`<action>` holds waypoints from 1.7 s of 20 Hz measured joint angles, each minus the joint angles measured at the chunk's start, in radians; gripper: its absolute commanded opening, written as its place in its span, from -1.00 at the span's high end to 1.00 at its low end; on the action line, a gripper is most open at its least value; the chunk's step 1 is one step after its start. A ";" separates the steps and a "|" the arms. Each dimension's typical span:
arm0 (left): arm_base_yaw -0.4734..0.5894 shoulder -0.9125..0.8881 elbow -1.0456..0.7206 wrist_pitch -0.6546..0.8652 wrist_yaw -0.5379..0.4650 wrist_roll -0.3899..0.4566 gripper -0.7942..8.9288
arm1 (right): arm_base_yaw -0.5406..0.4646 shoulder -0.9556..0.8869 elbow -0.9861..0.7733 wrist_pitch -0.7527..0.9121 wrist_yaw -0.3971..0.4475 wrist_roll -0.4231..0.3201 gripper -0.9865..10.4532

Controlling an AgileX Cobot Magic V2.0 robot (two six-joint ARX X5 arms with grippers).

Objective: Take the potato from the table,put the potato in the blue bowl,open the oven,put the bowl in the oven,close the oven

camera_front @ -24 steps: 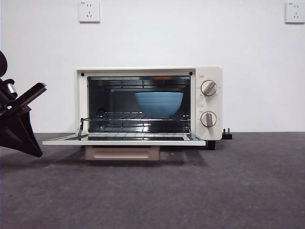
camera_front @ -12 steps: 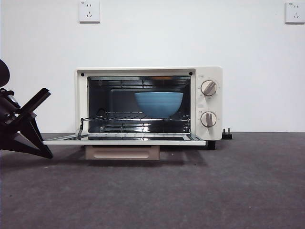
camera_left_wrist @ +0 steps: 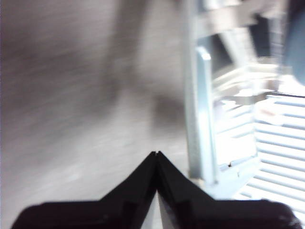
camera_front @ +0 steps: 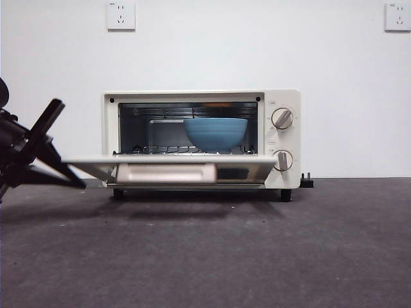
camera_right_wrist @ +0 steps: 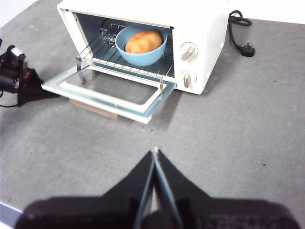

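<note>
The cream oven stands on the table with its glass door partly raised and its beige handle facing the camera. On the rack inside sits the blue bowl, and the right wrist view shows the potato lying in the bowl. My left gripper is shut, its tip under the door's left corner; its own view is blurred, with the shut gripper next to the door edge. My right gripper hangs shut and empty, well back from the oven.
Two round knobs are on the oven's right panel. The power cord and plug lie on the table behind the oven at the right. Two wall sockets are high on the white wall.
The oven door has swung up from lying flat to partly raised. My left gripper has moved right and up beneath its left corner. The rack with the bowl has slid back slightly.
</note>
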 measured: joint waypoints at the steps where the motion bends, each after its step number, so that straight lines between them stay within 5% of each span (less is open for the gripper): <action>1: 0.000 0.000 0.000 0.039 0.028 -0.027 0.85 | 0.000 0.000 0.000 0.000 0.000 0.002 0.84; 11: -0.002 0.000 0.138 0.155 0.064 -0.213 0.85 | 0.000 0.000 0.000 0.000 0.000 0.016 0.84; 18: -0.007 0.000 0.313 0.161 -0.041 -0.241 0.85 | 0.000 0.000 0.000 0.000 0.011 0.029 0.84; 24: -0.007 0.000 0.319 0.145 -0.010 -0.243 0.85 | 0.000 0.000 0.000 0.000 0.066 0.049 0.84; 29: -0.008 -0.003 0.319 0.009 0.102 -0.119 0.85 | 0.000 0.000 0.000 -0.041 0.071 0.053 0.83; 34: -0.011 -0.127 0.319 -0.448 -0.036 0.251 0.85 | 0.000 0.000 0.000 -0.089 0.071 0.056 0.83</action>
